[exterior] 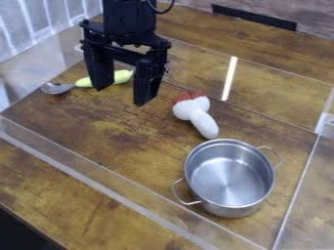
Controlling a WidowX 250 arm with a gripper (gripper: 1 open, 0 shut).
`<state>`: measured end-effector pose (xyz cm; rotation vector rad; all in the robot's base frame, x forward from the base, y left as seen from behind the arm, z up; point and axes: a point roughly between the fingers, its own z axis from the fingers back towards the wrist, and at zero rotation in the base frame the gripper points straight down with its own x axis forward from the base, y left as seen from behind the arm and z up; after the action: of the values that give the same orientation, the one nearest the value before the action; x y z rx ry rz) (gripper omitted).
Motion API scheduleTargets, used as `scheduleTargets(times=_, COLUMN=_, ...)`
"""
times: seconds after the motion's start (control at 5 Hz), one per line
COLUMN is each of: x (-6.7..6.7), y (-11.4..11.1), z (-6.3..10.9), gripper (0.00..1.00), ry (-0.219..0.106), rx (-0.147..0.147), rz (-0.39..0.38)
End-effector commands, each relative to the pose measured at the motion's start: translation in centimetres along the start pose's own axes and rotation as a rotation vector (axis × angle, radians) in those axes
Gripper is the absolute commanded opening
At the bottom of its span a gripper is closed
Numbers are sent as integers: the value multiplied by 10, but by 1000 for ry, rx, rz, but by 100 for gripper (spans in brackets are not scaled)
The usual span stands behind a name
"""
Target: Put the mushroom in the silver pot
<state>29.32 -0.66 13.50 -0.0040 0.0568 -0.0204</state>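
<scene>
A small white mushroom [200,115] with a red patch at its top end lies on its side on the wooden table, right of centre. The silver pot [231,176] stands upright and empty near the front right, its two loop handles showing. My black gripper [120,86] hangs pointing down to the left of the mushroom, clearly apart from it. Its two fingers are spread wide with nothing between them.
The long yellow-green handle of a small metal spoon lies behind the gripper's left finger, and the spoon's bowl rests at the far left. Clear plastic walls [117,190] fence the wooden table [92,137] at the front, left and right.
</scene>
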Motion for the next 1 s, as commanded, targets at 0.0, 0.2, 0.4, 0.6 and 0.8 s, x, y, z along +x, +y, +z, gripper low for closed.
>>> scheduleTargets(times=0.0, x=-8, y=-1, z=-15, gripper=100, ry=41, rx=-1, rz=-9)
scheduleTargets(times=0.2, x=-3, y=-5, z=-37, gripper=100, ry=74, rx=-3, rz=26)
scheduleTargets(times=0.4, x=24, y=-23, z=-50, gripper=100, ry=66, rx=-15, rz=197)
scheduleTargets(times=0.6, x=47, y=-50, z=-42, gripper=100, ry=33, rx=-44, rz=445)
scheduleTargets(times=0.8, x=68, y=-64, z=-37, gripper=100, ry=7, rx=-82, rz=692)
